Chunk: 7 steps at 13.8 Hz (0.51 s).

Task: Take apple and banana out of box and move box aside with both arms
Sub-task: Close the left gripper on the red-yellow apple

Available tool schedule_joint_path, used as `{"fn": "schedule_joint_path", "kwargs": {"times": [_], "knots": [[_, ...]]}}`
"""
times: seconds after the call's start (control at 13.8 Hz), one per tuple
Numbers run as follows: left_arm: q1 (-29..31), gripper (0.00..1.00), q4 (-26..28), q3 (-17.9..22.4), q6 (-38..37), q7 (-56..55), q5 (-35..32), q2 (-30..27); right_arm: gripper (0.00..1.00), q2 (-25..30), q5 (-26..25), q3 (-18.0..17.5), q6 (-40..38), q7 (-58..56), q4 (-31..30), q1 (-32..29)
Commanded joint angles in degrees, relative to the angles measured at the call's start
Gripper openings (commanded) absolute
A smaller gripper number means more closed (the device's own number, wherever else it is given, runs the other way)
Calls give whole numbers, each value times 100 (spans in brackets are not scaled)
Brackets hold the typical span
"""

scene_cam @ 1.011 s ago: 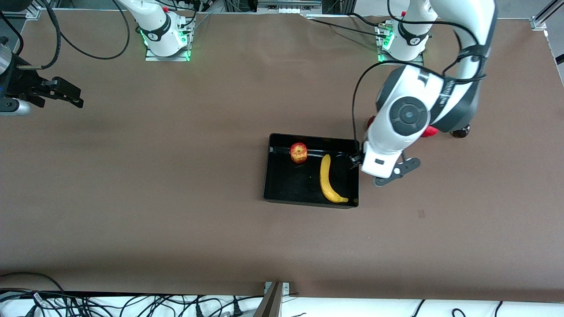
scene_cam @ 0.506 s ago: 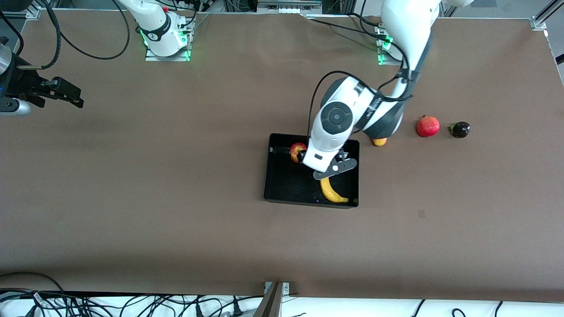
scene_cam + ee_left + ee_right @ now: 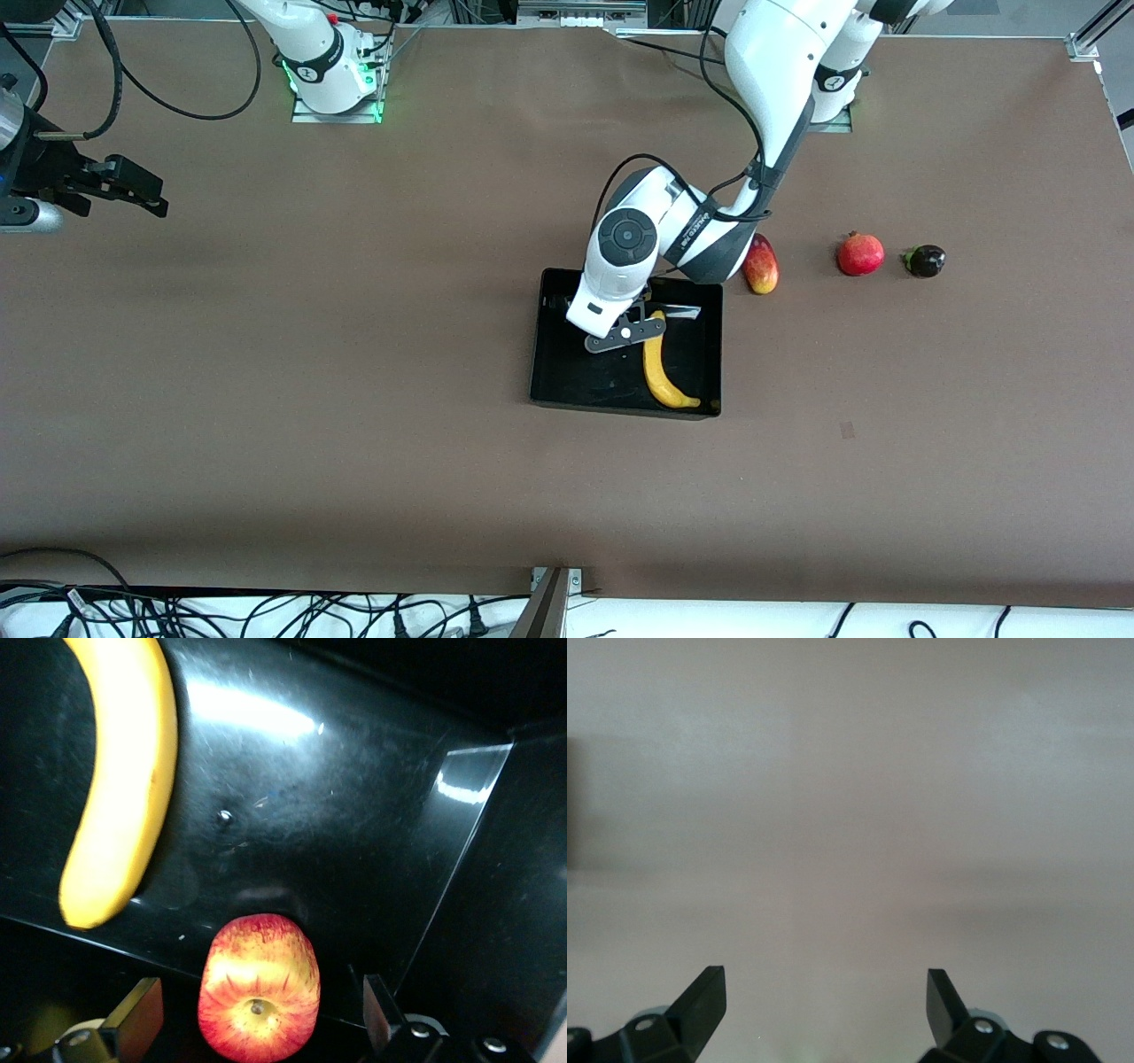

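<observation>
Right gripper (image 3: 133, 190), at the right arm's end of the table, waits with jaws apart over bare table (image 3: 354, 425), well away from the box (image 3: 567, 377). Left gripper (image 3: 257, 1014) is coming down over the box floor, jaws spread and empty, above the apple (image 3: 259, 987); the apple lies below its fingers (image 3: 137, 1014), apparently untouched. The banana (image 3: 660, 368) lies just beside the apple on the box floor, its long axis running toward the front camera. Mango (image 3: 761, 265), pomegranate (image 3: 860, 254) and a dark fruit (image 3: 926, 260) sit outside. No legible writing.
</observation>
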<state>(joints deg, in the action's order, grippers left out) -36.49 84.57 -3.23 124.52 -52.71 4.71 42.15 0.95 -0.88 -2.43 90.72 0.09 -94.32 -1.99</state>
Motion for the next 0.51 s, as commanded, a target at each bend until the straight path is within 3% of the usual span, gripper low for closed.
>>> {"fn": "schedule_joint_path", "kwargs": {"times": [0.0, 0.43], "knots": [[-34, 100, 86, -38, 239, -20, 47, 135, 100, -42, 9, -20, -90, 52, 115, -3], [-34, 100, 331, -126, 406, -187, 83, 153, 100, -42, 9, -20, -90, 52, 115, 32]]}}
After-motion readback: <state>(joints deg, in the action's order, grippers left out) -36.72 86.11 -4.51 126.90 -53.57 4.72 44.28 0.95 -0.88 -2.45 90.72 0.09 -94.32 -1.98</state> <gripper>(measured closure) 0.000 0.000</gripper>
